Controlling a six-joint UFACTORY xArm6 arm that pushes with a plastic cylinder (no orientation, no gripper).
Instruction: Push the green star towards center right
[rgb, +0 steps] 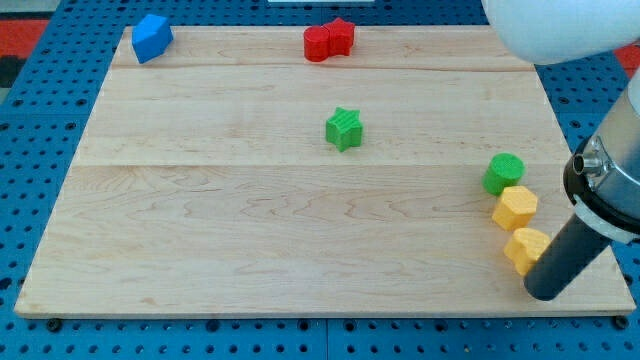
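Green star (343, 129) sits mid-counter, well up and to the view's left of my tip (546, 292), a bare rod without jaws.

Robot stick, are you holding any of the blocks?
No, I hold nothing. I have only my tip, which can push. It sits at the view's bottom right, beside a yellow block, far from the green star.

Green star (343, 128) — pale wooden board (250, 230)

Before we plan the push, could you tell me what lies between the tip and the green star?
In the camera view, a yellow block and then bare board lie between my tip and the green star.
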